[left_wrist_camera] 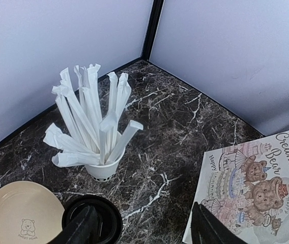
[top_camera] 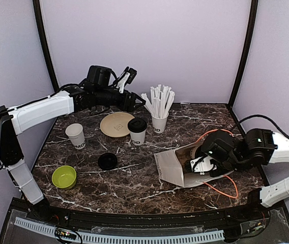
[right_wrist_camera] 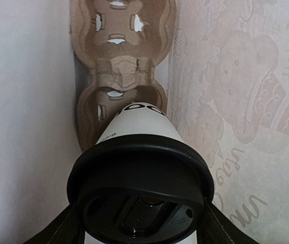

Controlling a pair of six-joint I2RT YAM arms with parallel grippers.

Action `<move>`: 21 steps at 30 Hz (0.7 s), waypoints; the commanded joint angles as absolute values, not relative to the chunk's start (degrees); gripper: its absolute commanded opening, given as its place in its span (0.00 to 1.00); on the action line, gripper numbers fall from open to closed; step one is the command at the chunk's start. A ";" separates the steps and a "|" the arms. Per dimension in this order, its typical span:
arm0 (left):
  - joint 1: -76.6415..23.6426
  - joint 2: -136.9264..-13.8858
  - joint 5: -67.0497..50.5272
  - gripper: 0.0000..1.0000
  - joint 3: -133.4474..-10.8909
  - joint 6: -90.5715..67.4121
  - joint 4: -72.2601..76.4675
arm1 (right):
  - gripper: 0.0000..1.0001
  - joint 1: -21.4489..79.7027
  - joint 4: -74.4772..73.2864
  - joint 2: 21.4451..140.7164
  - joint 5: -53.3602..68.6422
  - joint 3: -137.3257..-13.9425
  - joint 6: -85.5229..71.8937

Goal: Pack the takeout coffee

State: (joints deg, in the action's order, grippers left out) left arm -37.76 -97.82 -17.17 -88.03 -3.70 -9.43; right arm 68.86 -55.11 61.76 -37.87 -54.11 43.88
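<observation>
Right gripper (right_wrist_camera: 139, 229) grips the black-lidded white paper cup (right_wrist_camera: 137, 124) inside the printed paper bag (right_wrist_camera: 246, 127). Miss a pocket in the brown pulp tray (right_wrist_camera: 119, 56) and it could tip. Left gripper (left_wrist_camera: 147, 231) hangs open.

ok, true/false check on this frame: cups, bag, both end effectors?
1. The right end effector holds a lidded cup inside the paper bag. True.
2. The paper bag stands upright. True.
3. A second lidded cup stands beside the cup of straws. True.
4. The left end effector grips the second lidded cup. False: it hovers open above it.
5. The green bowl holds a lid. False: the loose lid lies on the table, apart from the bowl.
</observation>
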 commanded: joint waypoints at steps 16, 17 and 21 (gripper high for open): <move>-37.32 -96.32 -18.79 0.65 -86.12 -5.19 -8.20 | 0.45 62.93 -47.73 64.79 -31.17 -51.14 44.91; -37.28 -96.26 -18.74 0.65 -86.13 -5.14 -8.29 | 0.46 62.35 -47.77 65.19 -30.43 -51.28 44.91; -37.21 -96.17 -18.71 0.65 -85.94 -5.14 -8.44 | 0.46 60.06 -48.50 67.18 -27.75 -52.79 44.74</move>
